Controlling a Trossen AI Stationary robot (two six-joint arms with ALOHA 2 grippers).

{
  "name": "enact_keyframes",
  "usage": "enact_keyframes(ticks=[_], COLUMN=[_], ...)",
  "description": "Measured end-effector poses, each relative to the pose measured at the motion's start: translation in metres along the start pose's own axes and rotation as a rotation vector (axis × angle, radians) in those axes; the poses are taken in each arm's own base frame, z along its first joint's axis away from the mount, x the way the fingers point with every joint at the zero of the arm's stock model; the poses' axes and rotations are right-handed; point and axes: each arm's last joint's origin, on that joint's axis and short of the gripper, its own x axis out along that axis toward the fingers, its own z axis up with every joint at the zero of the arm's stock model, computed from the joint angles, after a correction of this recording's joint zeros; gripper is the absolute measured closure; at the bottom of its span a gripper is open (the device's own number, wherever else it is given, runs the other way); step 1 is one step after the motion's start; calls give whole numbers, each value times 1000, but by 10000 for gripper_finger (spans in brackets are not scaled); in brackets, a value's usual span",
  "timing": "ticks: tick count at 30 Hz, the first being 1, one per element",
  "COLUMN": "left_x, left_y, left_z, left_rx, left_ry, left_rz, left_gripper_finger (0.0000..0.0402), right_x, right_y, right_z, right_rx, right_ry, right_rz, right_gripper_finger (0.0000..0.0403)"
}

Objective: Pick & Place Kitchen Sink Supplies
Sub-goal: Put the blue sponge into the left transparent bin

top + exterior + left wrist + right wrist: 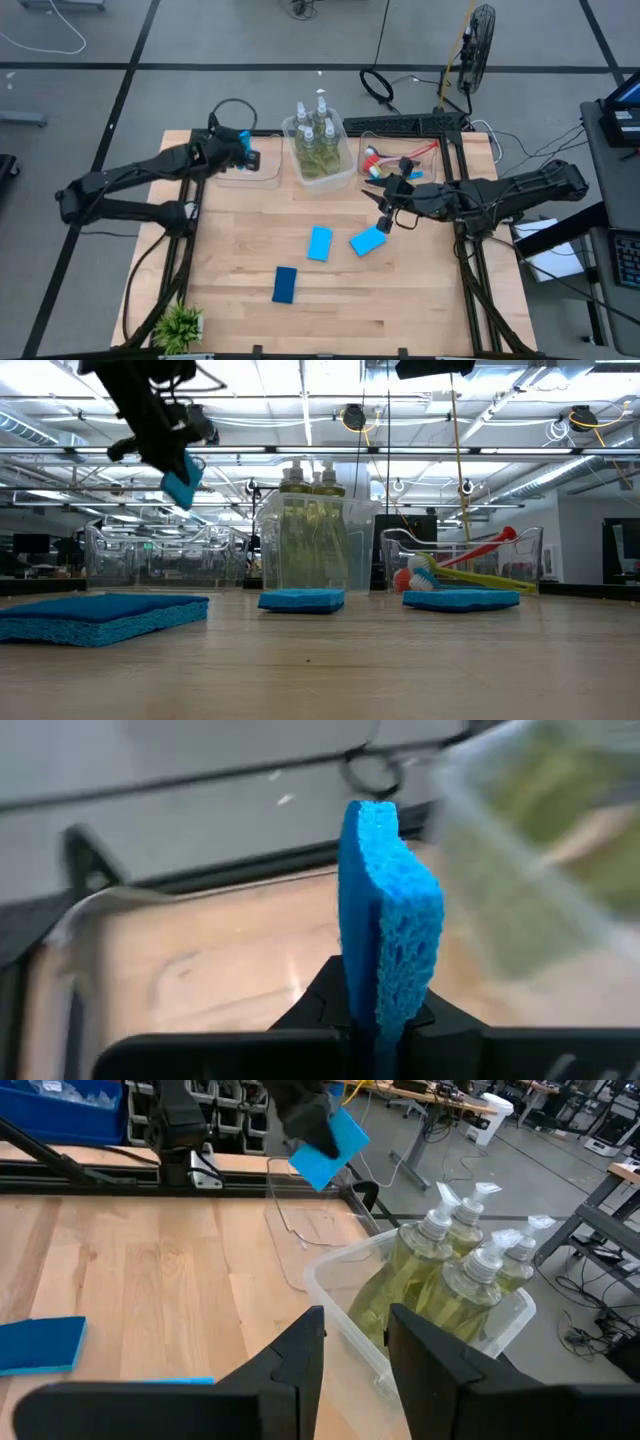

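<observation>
Gripping a blue sponge (385, 930) edge-up, your left gripper (246, 152) is hovering with its fingers shut on it over the clear bin (262, 176) at the upper left of the high view. Your right gripper (384, 217) is hanging with fingers slightly parted and holding nothing, high above the tilted sponge (368, 240) right of centre. Two more sponges (319, 243) (285, 284) are lying on the wooden table (420, 300). Four pump bottles (315, 130) are standing in the middle bin (340, 175), and brushes (400, 160) are lying in the bin to the right.
</observation>
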Motion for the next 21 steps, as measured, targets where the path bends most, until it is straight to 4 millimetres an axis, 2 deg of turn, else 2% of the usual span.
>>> enact_keyframes(ticks=[8,14,21], left_x=[40,74,98], left_y=[39,51,59], left_z=[11,12,5], left_rx=[-67,-71,-49], left_ry=[179,283,397], left_rz=[160,186,233], left_gripper_finger=[393,393,394], right_x=[0,0,0], right_y=[0,0,0], right_z=[0,0,0], right_rx=[2,3,3], right_ry=[-3,-4,-4], right_rz=[0,0,0], right_gripper_finger=[304,303,302])
